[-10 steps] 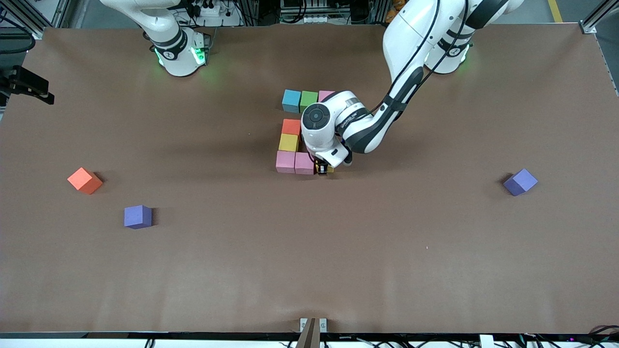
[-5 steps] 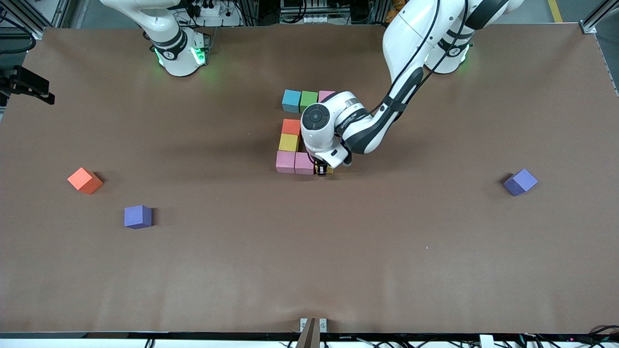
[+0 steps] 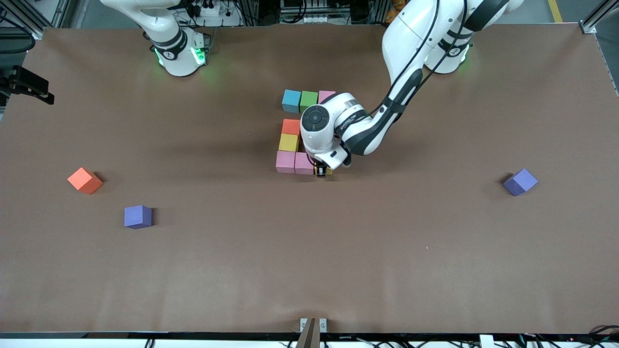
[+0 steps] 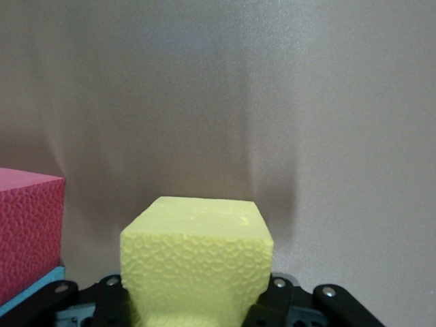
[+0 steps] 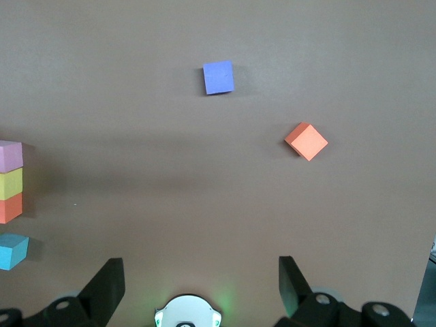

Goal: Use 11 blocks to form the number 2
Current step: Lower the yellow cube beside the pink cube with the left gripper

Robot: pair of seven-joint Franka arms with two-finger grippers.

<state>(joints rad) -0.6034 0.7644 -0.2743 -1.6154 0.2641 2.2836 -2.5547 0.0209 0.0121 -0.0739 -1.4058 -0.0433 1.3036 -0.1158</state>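
**Yellow cube going down at the near row of the digit**

The left gripper (image 3: 321, 172) is pinching a yellow cube (image 4: 197, 262) between its fingers and is holding it low at the table (image 3: 435, 251), just beside the two pink cubes (image 3: 294, 162) of the digit's nearest row, toward the left arm's end. The left wrist view is showing the cube seated squarely in the jaws, with a pink-red cube (image 4: 27, 231) close alongside.

The number 2 (image 3: 296, 140) is taking shape mid-table: light blue (image 3: 291, 100), green (image 3: 308, 100) and pink (image 3: 326, 95) cubes are forming the farthest row; orange-red (image 3: 291, 126) and yellow (image 3: 288, 142) cubes are running down toward the pink pair. The arm is hiding the middle of the figure.

The cubes are looking like pebbled foam — light, soft, grippy rather than slick. Judging by that, a hard squeeze is likely deforming them, so a gentle pinch on two opposite flat faces, centred, is the hold to take — corners are likely twisting the cube.

The right gripper (image 5: 201, 289) is waiting with its fingers spread, high over the right arm's end of the table, where an orange cube (image 3: 84, 181) and a purple cube (image 3: 138, 216) are lying loose. Another purple cube (image 3: 520, 182) is sitting toward the left arm's end.
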